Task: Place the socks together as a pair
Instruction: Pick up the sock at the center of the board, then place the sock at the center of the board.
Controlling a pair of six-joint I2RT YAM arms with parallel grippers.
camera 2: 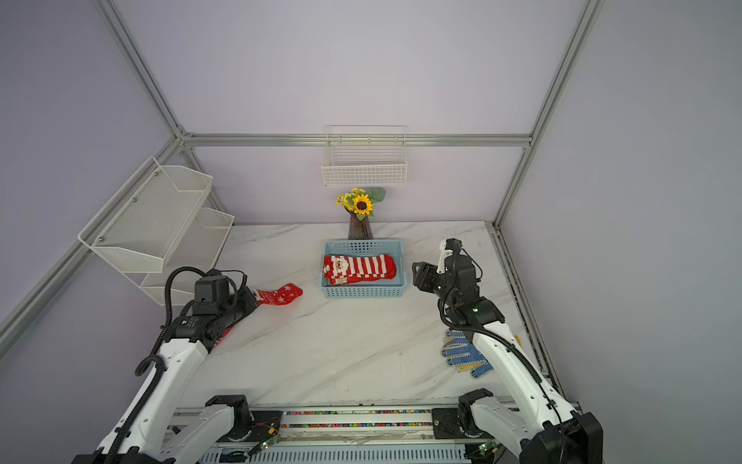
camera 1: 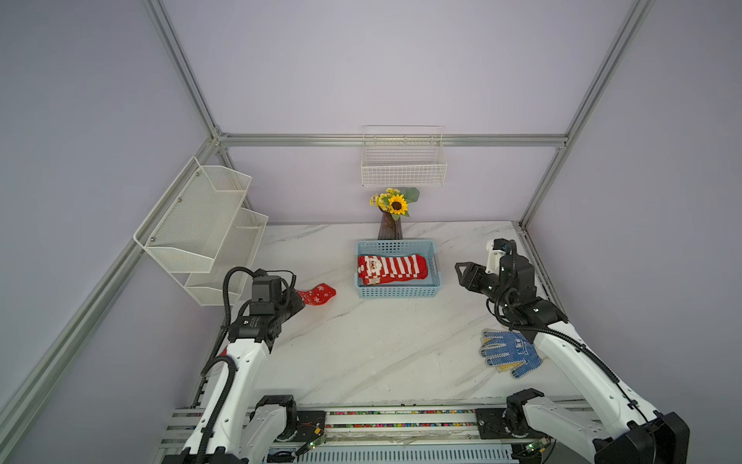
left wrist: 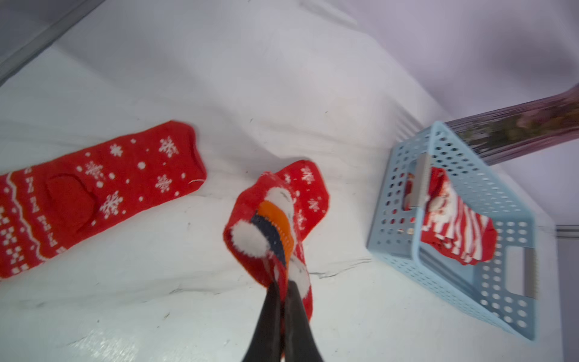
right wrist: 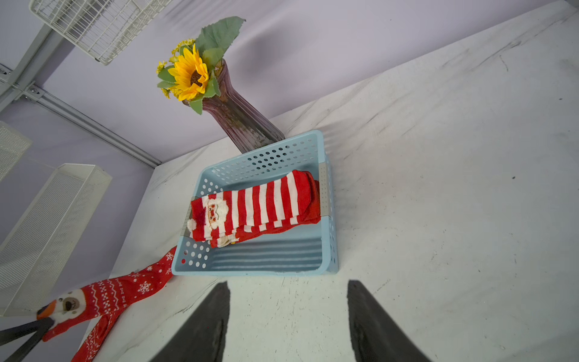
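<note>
Left gripper pinched shut on the snowman sock, beside the flat snowflake sock.
The thin pinch on soft knit could slip; lesser, the sock might land crooked. Right gripper hung wide, empty, near the blue basket.

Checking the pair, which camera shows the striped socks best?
The right wrist view: the striped socks lie whole and sharp. Both top views show them small; the left wrist view shows them blurred, partly behind the basket wall.
</note>
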